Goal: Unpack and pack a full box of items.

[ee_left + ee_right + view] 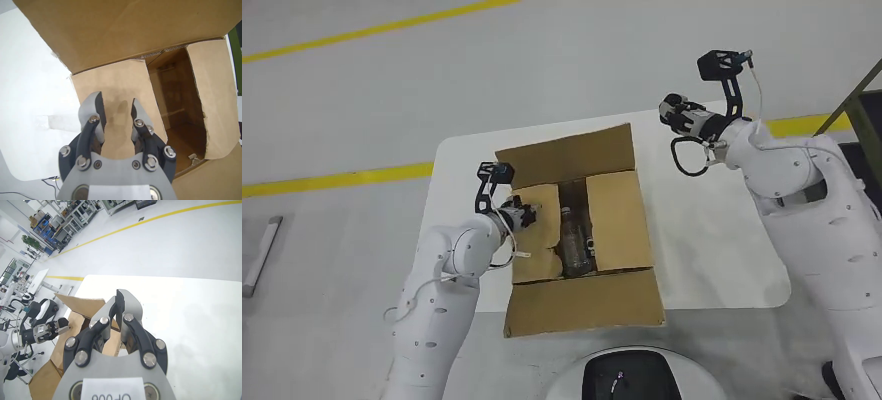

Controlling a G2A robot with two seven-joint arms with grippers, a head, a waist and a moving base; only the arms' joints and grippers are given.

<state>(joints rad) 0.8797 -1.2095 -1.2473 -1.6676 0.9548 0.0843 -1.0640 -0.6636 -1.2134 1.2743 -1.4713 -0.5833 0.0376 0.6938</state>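
Open cardboard box (617, 220) holds bottle-like items (578, 248); left fingers (99, 108) spread, right fingers (120, 303) pressed together.

The box (582, 305) sits on the tabletop (712, 250) toward its left edge. Bottles (575, 248) lie inside, between two flaps (617, 220).

The left arm (447, 270) and right arm (802, 165) were glossy white shells, each wrist topped by a black angular bracket (720, 65). A thin black cable (678, 163) looped beside the right wrist. The left gripper (116, 98) and right gripper (117, 298) had grey metal bodies, black link bars fixed with round silver screws (81, 162), and grey jaws lined with black pads. A white label (113, 387) with black print marked the right gripper's base.
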